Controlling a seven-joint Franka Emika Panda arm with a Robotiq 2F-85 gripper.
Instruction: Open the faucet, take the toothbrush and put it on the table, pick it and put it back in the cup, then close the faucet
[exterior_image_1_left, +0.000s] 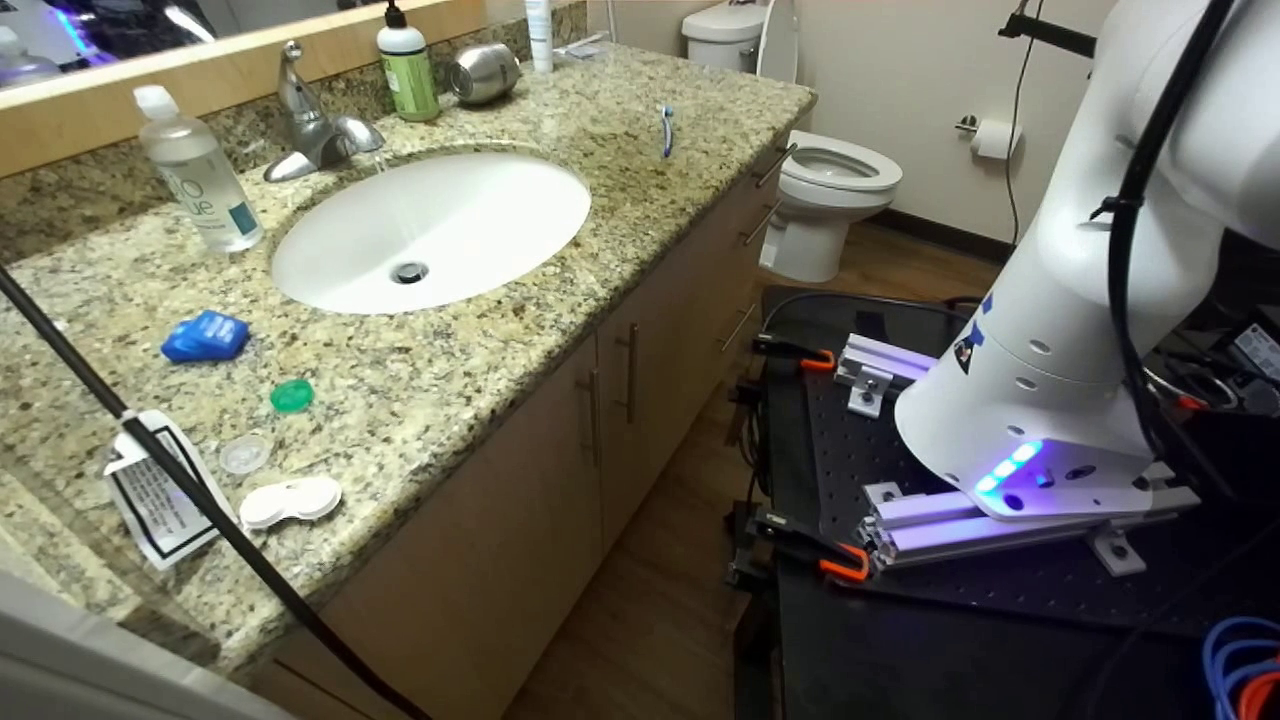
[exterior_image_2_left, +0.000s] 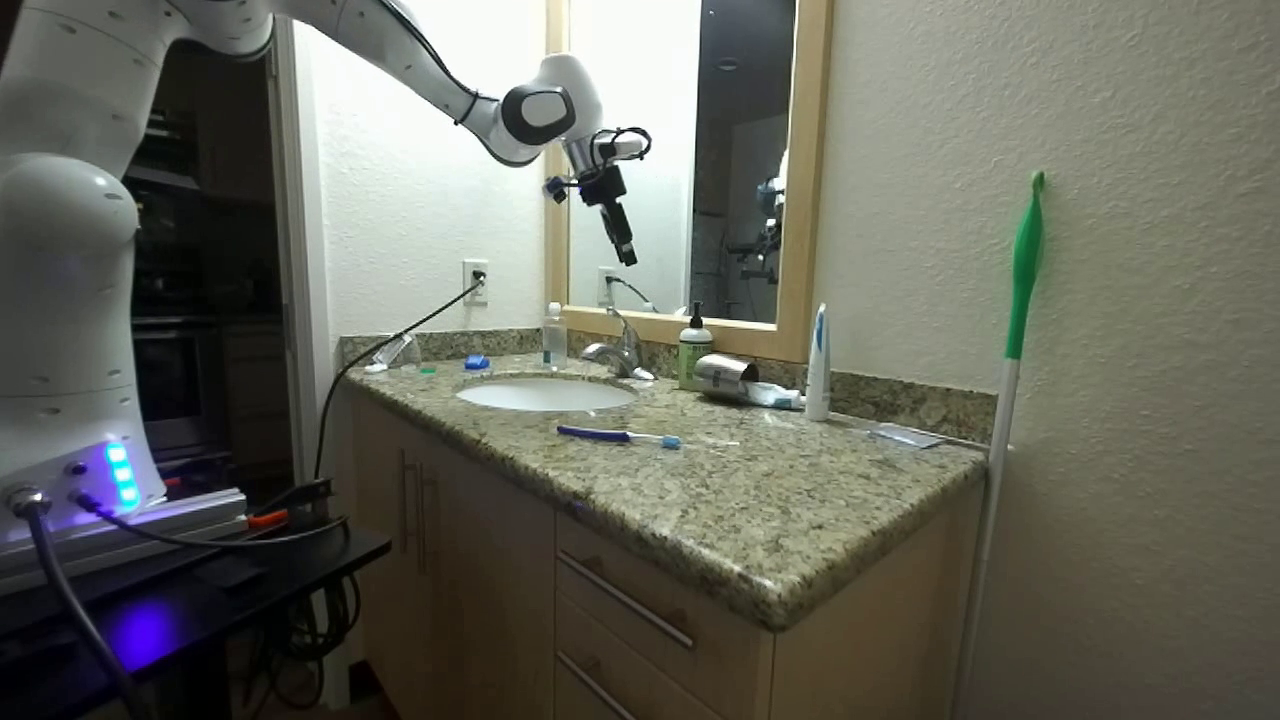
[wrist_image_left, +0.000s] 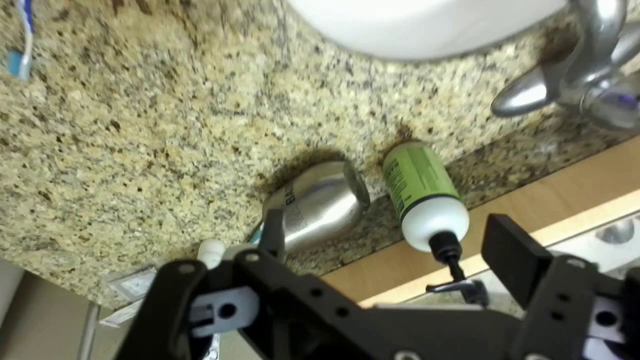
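Observation:
The faucet (exterior_image_1_left: 315, 130) is chrome and stands behind the sink; whether water runs I cannot tell. A blue and white toothbrush (exterior_image_2_left: 615, 435) lies flat on the granite table (exterior_image_2_left: 760, 490), and its head end shows in the wrist view's upper left corner. On its side near the backsplash rests the steel cup (wrist_image_left: 320, 202), with a white and teal tube (exterior_image_2_left: 775, 396) at its mouth. High above the counter, before the mirror, hangs my gripper (exterior_image_2_left: 627, 258). Its fingers stand wide apart in the wrist view with nothing held; the left finger (wrist_image_left: 273, 232) hides part of the cup.
A green soap pump bottle (wrist_image_left: 422, 185) stands between cup and faucet. An upright white tube (exterior_image_2_left: 818, 370) is right of the cup. A clear bottle (exterior_image_1_left: 200, 175), blue floss box (exterior_image_1_left: 206, 336) and lens case (exterior_image_1_left: 290, 502) lie beyond the white sink (exterior_image_1_left: 480, 235). The mirror (exterior_image_2_left: 640, 180) rises behind.

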